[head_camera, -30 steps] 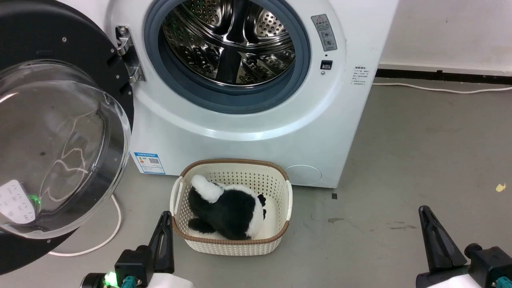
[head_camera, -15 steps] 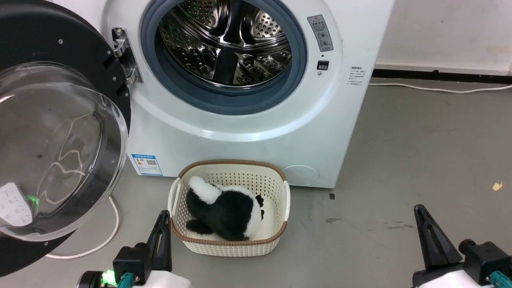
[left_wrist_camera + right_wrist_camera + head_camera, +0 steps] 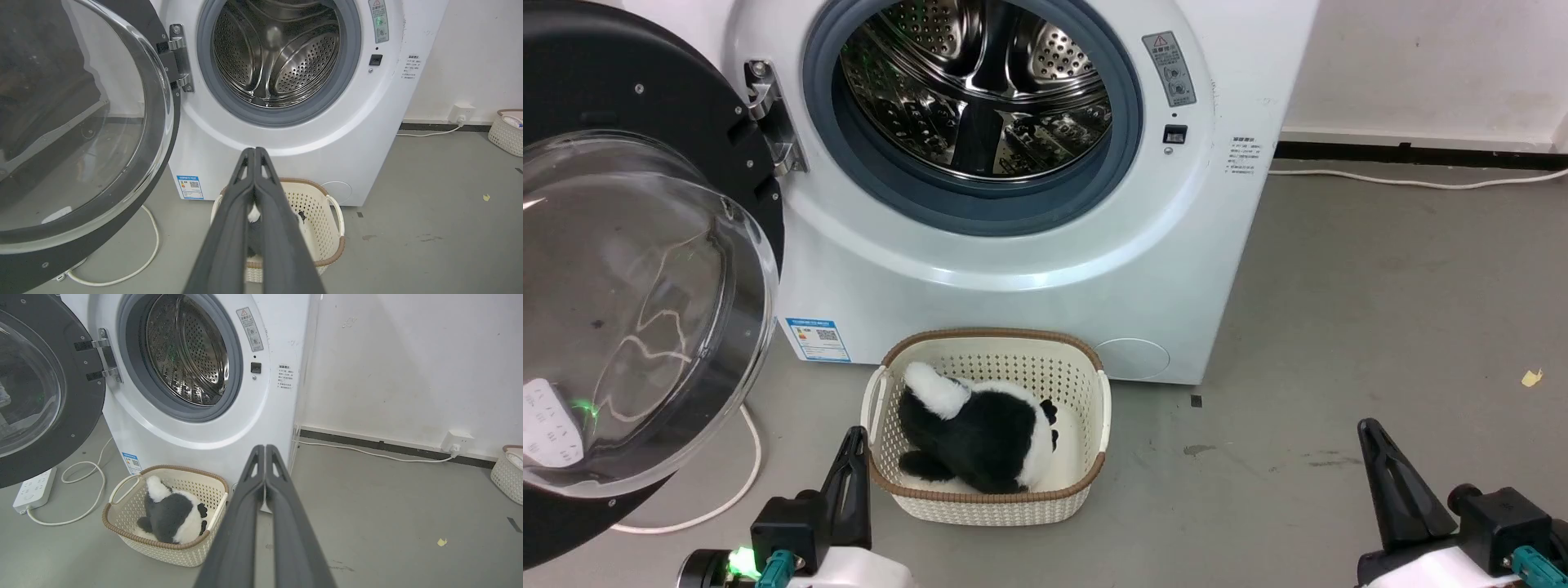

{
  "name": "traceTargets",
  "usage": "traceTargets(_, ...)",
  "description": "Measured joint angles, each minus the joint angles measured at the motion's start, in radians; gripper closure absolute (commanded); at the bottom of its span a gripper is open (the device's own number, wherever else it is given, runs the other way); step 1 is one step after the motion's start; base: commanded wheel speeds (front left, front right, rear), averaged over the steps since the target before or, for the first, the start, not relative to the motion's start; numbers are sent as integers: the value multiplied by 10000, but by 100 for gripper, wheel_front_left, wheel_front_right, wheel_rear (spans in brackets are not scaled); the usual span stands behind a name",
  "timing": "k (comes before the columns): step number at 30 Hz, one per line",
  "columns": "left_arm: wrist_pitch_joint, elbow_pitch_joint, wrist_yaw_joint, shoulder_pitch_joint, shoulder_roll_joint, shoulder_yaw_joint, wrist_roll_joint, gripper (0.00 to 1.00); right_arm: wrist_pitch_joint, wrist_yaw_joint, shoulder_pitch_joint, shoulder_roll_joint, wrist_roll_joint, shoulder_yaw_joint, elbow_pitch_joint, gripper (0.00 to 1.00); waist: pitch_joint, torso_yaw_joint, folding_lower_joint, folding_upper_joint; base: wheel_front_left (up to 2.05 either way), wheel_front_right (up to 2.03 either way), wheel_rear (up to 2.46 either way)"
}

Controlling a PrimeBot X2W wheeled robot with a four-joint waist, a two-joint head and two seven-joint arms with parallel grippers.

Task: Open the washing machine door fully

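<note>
Careful moving the empty, pressed-together left gripper (image 3: 854, 454) and right gripper (image 3: 1379, 454): could bump the big round black-and-glass washing machine door (image 3: 629, 310), far left, swinging it shut.

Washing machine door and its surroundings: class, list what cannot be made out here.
Washing machine door: head view, left part cut off by the frame edge.
Warning label: head view, print too small to read.
Plush toy: left wrist view, mostly hidden behind the left gripper.
Second basket: right wrist view, cut off by the right edge.
</note>
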Motion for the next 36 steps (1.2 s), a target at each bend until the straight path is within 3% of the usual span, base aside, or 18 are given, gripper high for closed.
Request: traceTargets(36, 715, -169, -625, -147, -345, 679, 577, 100, 715, 0, -253, 0, -92, 290, 73, 100, -65, -231, 0, 0, 0, 0, 0)
